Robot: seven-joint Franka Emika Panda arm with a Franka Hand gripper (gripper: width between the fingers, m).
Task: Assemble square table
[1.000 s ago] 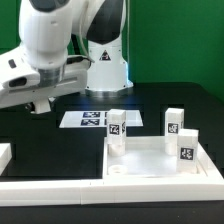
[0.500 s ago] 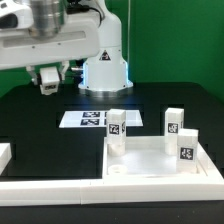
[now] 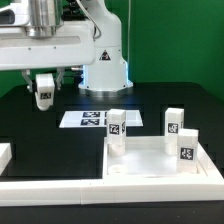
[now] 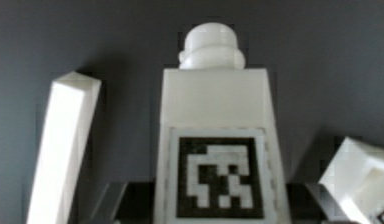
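A: So, which step is this?

B: Carrying a leg, I'd judge. The tool (image 3: 44, 92) hangs above the counter (image 3: 40, 125) at the exterior view's far left, partly closed on 1 white tagged leg (image 4: 217, 130).

A: And the tabletop?

B: The square table slab (image 3: 160, 165) lies near right with 3 legs (image 3: 117, 128) standing in its corners. Next, the held leg probably needs aligning over a free socket, screw end down.

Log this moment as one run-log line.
gripper: shut on held leg | held leg: in the air, clear of the table | square table top: three standing legs on it
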